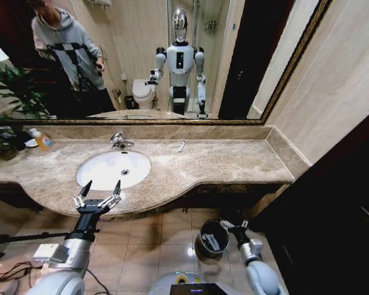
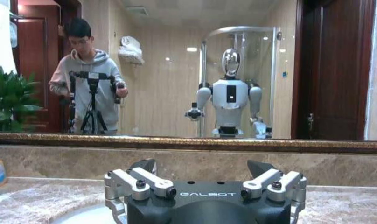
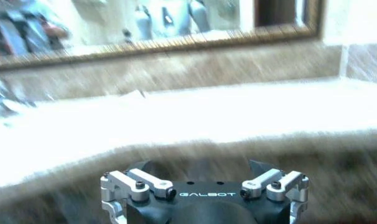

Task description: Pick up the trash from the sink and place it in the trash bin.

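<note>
tabletop (image 1: 221, 161): beige-brown marble, running under the mirror, beyond the left tool (image 1: 98, 195).
sink (image 1: 114, 169): oval white basin set in it, just ahead of that tool.
white stick (image 1: 181, 146): lies behind the sink, to the tool's right.
orange-liquid bottle (image 1: 42, 140): far left.
floor (image 1: 154, 236): tiled; trash bin (image 1: 211, 239) stands beside the right tool (image 1: 235, 228).

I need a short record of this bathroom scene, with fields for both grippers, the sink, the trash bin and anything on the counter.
left gripper: open, at the counter's front edge before the sink
right gripper: low, beside the trash bin, at about counter level
sink: oval white basin, nothing visible inside except the drain
trash bin: round, black, on the floor tiles; something pale lies inside
counter: beige-brown marble
slim white stick: on the counter, right of the faucet
bottle of orange liquid: at the counter's far left
</note>
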Motion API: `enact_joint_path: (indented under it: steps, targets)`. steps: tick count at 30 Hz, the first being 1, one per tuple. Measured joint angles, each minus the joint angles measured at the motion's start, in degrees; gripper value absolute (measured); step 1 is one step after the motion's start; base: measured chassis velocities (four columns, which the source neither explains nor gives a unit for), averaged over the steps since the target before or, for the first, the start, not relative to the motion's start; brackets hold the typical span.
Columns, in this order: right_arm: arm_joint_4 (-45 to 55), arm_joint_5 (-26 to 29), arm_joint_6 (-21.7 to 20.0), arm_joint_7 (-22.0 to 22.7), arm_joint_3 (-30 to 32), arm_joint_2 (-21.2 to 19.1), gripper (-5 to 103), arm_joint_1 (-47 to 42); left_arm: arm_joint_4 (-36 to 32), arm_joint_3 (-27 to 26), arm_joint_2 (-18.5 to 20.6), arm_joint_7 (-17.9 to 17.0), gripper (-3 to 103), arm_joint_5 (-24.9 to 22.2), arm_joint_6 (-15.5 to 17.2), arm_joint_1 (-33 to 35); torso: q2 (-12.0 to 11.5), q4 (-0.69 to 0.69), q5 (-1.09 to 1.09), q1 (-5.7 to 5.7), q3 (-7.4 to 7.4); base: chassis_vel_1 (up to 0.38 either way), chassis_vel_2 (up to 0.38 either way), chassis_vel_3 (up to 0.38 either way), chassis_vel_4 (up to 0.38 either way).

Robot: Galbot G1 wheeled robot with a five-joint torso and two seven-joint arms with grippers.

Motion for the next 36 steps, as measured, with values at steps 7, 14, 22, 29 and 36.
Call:
enact_joint_path:
  steps: [7,14,22,29,36]
  targets:
    - [2.4,0.1,-3.4,-1.1,-4.5,-7.2,100,7.2,0.0,0.0,0.0,0.0,100,0.0,0.0,0.0,0.0,0.02,0.02,0.01,0.01,0.0,0.0,0.0,0.0]
    - [-5.6,1.9,-3.0,-2.0,-8.1,-10.3,100,17.3,0.0,0.0,0.0,0.0,100,0.0,0.0,0.0,0.0,0.01,0.03,0.01,0.01,0.0,0.0,0.0,0.0]
    - [-13.8,4.7,-5.1,-1.8,-12.9,-9.0,100,29.6,0.0,0.0,0.0,0.0,100,0.0,0.0,0.0,0.0,0.01,0.0,0.01,0.01,0.0,0.0,0.0,0.0]
    - [-21.0,4.4,-7.6,1.3,-22.5,-5.2,100,40.9,0.0,0.0,0.0,0.0,100,0.0,0.0,0.0,0.0,0.01,0.02,0.02,0.02,0.0,0.0,0.0,0.0]
    - [-30.9,7.5,-11.9,6.5,-34.4,1.0,100,56.5,0.0,0.0,0.0,0.0,100,0.0,0.0,0.0,0.0,0.02,-0.02,0.02,0.01,0.0,0.0,0.0,0.0]
